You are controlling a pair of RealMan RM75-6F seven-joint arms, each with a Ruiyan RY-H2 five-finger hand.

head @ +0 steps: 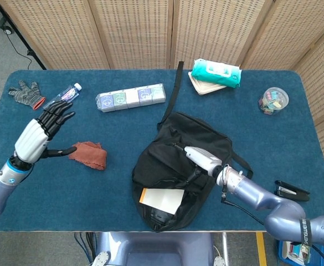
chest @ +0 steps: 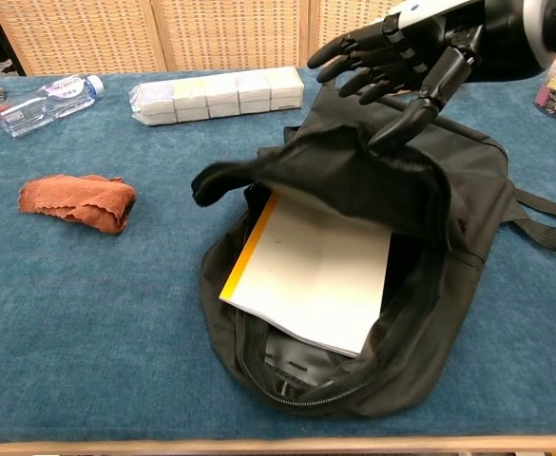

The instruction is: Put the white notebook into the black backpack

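Note:
The black backpack (head: 198, 133) (chest: 468, 180) lies in the middle of the table with its mouth toward me. The white notebook (head: 163, 199) (chest: 306, 275), yellow along its spine, lies inside the mouth. The bag's top flap (chest: 354, 176) droops over the notebook's far end. My right hand (head: 198, 159) (chest: 406, 57) hovers just above the flap with fingers spread, holding nothing; its thumb tip points down close to the fabric. My left hand (head: 40, 134) is raised over the table's left side, open with fingers apart, and is out of the chest view.
A red cloth (head: 88, 154) (chest: 78, 201) lies left of the backpack. Behind it are a water bottle (head: 62, 100) (chest: 49, 95), a glove (head: 26, 93) and a row of small packs (head: 130, 97) (chest: 219, 93). A wipes pack (head: 216, 72) and a clip jar (head: 273, 100) stand far right.

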